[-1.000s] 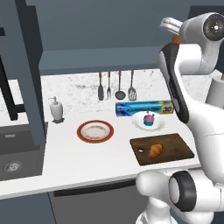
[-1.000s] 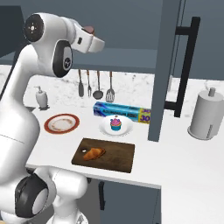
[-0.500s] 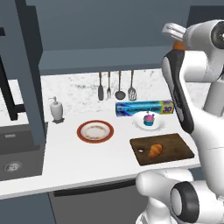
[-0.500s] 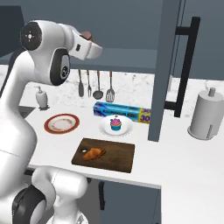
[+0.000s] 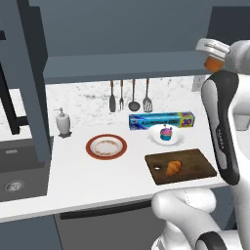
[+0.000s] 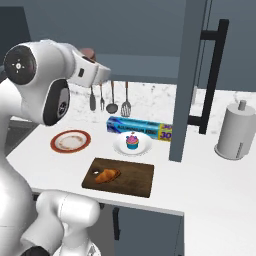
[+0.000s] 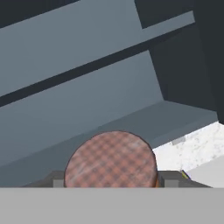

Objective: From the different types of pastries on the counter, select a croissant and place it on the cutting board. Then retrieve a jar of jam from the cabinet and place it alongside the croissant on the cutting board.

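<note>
the croissant (image 5: 172, 168) lies on the cutting board (image 5: 195, 165), toward the end with the small round hole, on the white counter (image 5: 97, 173). behind the board a cupcake (image 5: 167, 133) sits on a small white plate (image 5: 178, 140), just in front of a blue foil box (image 5: 161, 119) against the marbled backsplash; a red-rimmed plate (image 5: 106, 146) lies well to the left and a white soap dispenser (image 5: 62, 122) stands further left. utensils (image 5: 129, 96) hang on the wall under the dark cabinet (image 5: 117, 66). the gripper (image 7: 112, 180) is raised to the cabinet's shelf ledge, high above the board — in the hand view the jar of jam (image 7: 111, 159) shows its checked reddish lid squarely between the two fingertips (image 7: 56, 180), one close at each side of it. whether the claw has closed tight on the jar or merely brackets it i cannot tell. from the left base view the jar's orange body (image 5: 213, 63) peeks out just beneath the white hand. a paper towel roll (image 6: 235, 133) stands at the far right of the counter.
</note>
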